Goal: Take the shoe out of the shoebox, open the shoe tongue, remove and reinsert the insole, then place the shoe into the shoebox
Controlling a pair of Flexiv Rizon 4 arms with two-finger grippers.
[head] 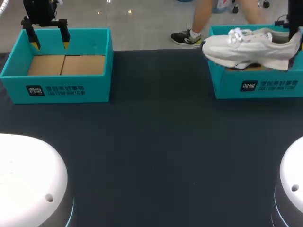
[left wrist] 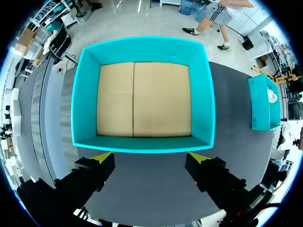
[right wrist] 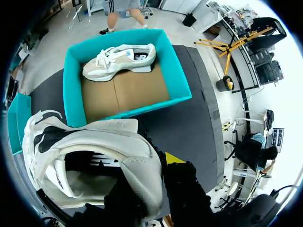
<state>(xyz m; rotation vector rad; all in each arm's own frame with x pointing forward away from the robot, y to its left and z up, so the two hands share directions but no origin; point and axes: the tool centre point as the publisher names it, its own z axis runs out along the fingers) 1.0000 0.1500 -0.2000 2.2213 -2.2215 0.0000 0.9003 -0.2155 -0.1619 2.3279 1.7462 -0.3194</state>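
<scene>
Far left: our left gripper (head: 49,44) hangs above empty-handed, fingers spread wide, over teal box (head: 57,90); cardboard floor showing. Middle: dark surface (head: 156,142) between boxes. Right: our right gripper (right wrist: 158,163) clamped on heel of white shoe (head: 251,47), holding it aloft over shoebox (head: 258,85), toe pointing left. Second shoe (right wrist: 118,60) lies inside shoebox against far wall.
</scene>
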